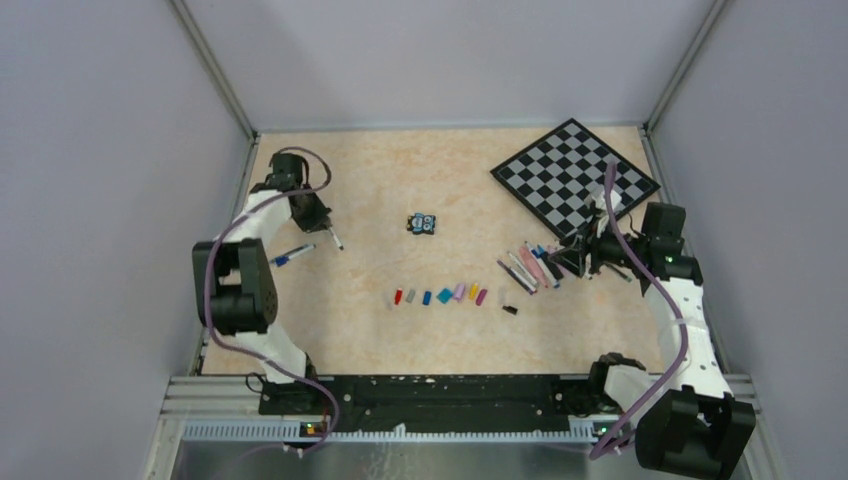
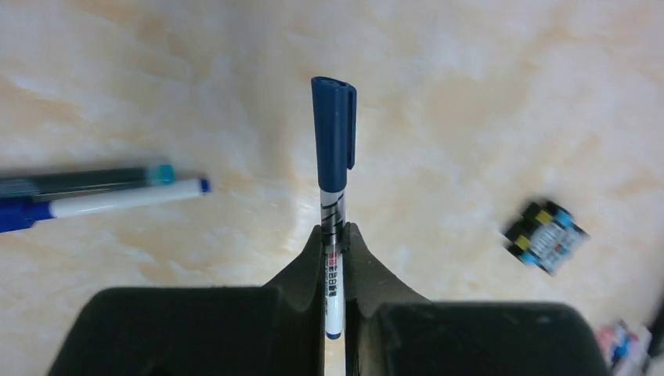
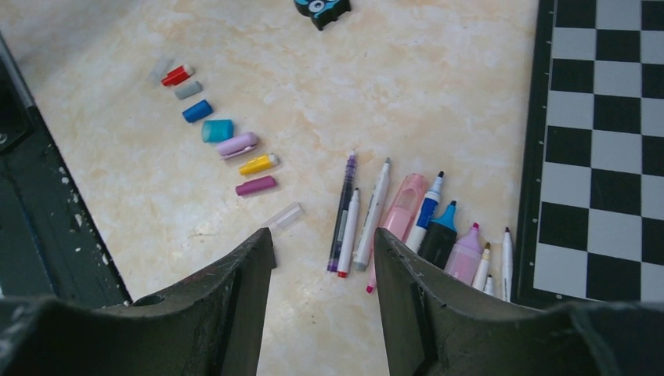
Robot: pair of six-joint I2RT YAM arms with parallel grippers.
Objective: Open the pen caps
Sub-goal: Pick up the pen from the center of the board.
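Observation:
My left gripper (image 2: 334, 229) is shut on a white-bodied pen (image 2: 332, 205) that points away from the jaws, a dark blue cap (image 2: 333, 125) on its far end. From above, that gripper (image 1: 322, 222) is at the table's far left. Several loose pen caps (image 1: 445, 295) lie in a row mid-table, seen as red, grey, blue, teal, pink, yellow and magenta pen caps (image 3: 218, 129) in the right wrist view, plus a clear one (image 3: 286, 215). My right gripper (image 3: 323, 239) stands open and empty just short of several pens (image 3: 423, 219) with bare tips.
Two more pens (image 2: 102, 192) lie side by side left of the held pen, also seen from above (image 1: 292, 255). A small black-blue toy block (image 1: 421, 223) sits mid-table. A chessboard (image 1: 575, 172) lies at the far right, beside the pens.

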